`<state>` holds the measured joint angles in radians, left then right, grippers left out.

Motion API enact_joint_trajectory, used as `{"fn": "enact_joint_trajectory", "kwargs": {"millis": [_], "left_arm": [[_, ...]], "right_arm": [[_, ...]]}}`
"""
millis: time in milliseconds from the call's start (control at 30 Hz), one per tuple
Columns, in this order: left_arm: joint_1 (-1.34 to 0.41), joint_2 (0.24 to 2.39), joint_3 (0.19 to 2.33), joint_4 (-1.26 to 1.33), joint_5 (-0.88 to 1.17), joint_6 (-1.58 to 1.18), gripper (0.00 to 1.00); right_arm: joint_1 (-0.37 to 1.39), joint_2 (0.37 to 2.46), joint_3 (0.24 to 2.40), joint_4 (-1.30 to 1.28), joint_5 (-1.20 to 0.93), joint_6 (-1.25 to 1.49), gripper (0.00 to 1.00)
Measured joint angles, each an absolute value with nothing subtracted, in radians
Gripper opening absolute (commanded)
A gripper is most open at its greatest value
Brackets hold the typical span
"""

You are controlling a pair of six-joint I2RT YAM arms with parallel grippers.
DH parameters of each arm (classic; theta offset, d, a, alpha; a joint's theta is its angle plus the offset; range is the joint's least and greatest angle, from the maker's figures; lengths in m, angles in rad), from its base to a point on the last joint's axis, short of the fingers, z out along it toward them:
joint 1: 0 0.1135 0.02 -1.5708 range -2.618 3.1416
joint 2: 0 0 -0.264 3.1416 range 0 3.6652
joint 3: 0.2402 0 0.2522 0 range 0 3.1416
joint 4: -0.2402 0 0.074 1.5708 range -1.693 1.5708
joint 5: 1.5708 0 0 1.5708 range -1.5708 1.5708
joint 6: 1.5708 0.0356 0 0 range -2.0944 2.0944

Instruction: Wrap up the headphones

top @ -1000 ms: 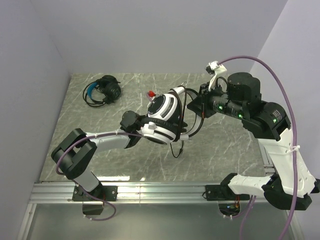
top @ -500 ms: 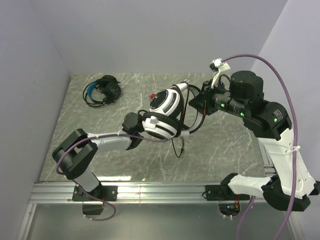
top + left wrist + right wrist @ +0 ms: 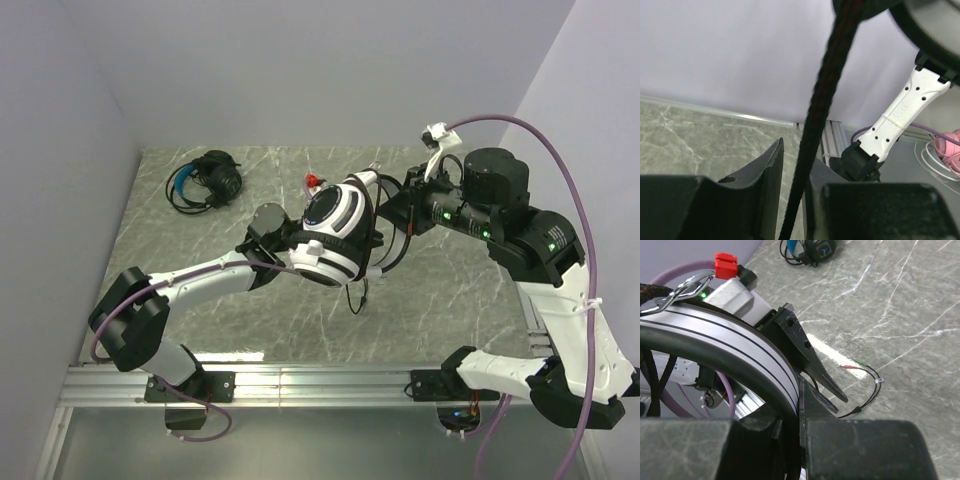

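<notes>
While the right hand [image 3: 792,435] clamps the white headset [image 3: 335,210] by its band, the cable [image 3: 825,90] passes through the left hand [image 3: 795,170], grip unclear.

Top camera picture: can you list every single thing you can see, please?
white headset: one, white with black pads, held up above the middle of the table
black and blue headset: one, black with a blue band, lying at the far left
cable: one, black, hanging from the white headset
table: one, grey marble, under everything
red clip: one, red, on the left wrist
left gripper: one, black, slightly open around the cable
right gripper: one, black, clamped on the white headset's band
</notes>
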<state>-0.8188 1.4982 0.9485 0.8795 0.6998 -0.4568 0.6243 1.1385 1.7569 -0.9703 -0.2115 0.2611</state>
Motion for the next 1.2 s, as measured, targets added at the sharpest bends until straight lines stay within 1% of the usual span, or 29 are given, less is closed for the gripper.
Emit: {"fn": "enact_joint_trajectory", "kwargs": {"millis": [200, 400, 433, 533, 767, 1067, 1200], "left_arm": [[-0.819, 1.499, 0.915, 0.888, 0.698, -0.454, 0.23], [-0.824, 1.499, 0.843, 0.950, 0.690, -0.477, 0.22], [-0.828, 1.499, 0.825, 0.966, 0.685, -0.485, 0.22], [-0.840, 1.495, 0.768, 1.001, 0.677, -0.502, 0.17], [-0.884, 1.454, 0.659, 1.081, 0.645, -0.542, 0.15], [-0.974, 1.368, 0.633, 1.019, 0.564, -0.536, 0.08], [-1.013, 1.357, 0.620, 0.993, 0.524, -0.540, 0.08]], "right_arm": [[0.619, 1.135, 1.757, -0.968, -0.192, 0.264, 0.00], [0.590, 1.136, 1.757, -0.968, -0.110, 0.277, 0.00], [0.580, 1.136, 1.757, -0.968, -0.097, 0.283, 0.00], [0.553, 1.135, 1.752, -0.960, -0.065, 0.300, 0.00], [0.526, 1.145, 1.748, -0.951, 0.023, 0.317, 0.00], [0.519, 1.180, 1.690, -0.943, 0.197, 0.321, 0.00], [0.514, 1.200, 1.656, -0.941, 0.281, 0.320, 0.00]]}}
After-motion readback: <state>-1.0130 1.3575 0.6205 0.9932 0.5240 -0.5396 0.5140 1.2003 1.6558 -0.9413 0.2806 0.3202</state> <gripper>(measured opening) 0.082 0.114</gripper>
